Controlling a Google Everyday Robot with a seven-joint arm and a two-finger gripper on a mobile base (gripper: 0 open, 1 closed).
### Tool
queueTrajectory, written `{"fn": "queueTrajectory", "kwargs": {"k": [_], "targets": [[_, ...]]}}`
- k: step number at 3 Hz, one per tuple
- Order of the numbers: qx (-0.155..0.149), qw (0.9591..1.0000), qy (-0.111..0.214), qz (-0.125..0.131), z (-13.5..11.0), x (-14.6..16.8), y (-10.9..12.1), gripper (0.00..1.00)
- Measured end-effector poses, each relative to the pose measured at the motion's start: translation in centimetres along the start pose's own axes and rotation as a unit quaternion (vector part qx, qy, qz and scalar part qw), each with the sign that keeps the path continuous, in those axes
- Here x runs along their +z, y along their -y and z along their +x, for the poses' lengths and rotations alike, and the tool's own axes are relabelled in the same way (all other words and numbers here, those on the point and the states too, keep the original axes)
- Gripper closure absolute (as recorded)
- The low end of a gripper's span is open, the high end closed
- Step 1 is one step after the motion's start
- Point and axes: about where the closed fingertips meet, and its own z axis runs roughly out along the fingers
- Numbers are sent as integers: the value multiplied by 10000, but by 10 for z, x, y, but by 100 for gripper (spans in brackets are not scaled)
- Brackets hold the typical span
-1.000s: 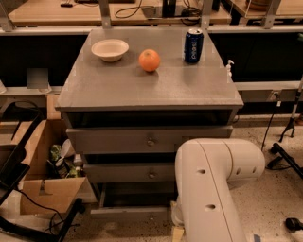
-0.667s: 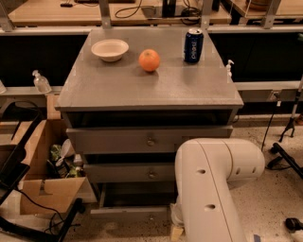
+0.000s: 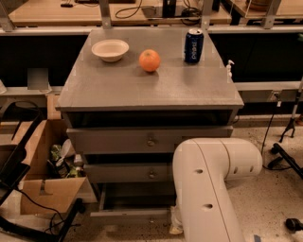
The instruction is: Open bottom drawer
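- Bottom drawer (image 3: 128,215), lowest of three in a grey cabinet (image 3: 142,87), pulled partly out, with its flat front standing forward of the two drawers above and a dark gap behind it
- Right end of that drawer front hidden behind the white arm (image 3: 208,189)
- End effector mostly out of sight, somewhere behind the bulky white arm at the lower right of the cabinet; cannot tell whether spread or pressed together
- Middle drawer (image 3: 120,173) and top drawer (image 3: 113,141) both pushed in, each with a small round knob at centre
- On the cabinet top, in a row towards the back: a cream bowl (image 3: 110,49) at the left, an orange (image 3: 149,60) in the middle, a blue drink can (image 3: 193,46) upright at the right, all apart from one another
- Small white pump bottle (image 3: 230,68) just past the cabinet's right edge
- Open cardboard box (image 3: 42,189) with odds and ends inside on the floor to the cabinet's left, black cables beside it
- Wooden counter (image 3: 47,12) along the back, behind the cabinet
- Speckled floor (image 3: 267,203) to the right
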Motion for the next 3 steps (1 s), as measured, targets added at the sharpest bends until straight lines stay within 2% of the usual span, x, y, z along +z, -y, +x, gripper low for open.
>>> {"fn": "queueTrajectory", "kwargs": {"k": [1,2,3], "targets": [[1,10000,0,-1,0,-2,0,96],[1,10000,0,-1,-1,-3,0,100],[1,10000,0,-1,-1,-3,0,100]]}}
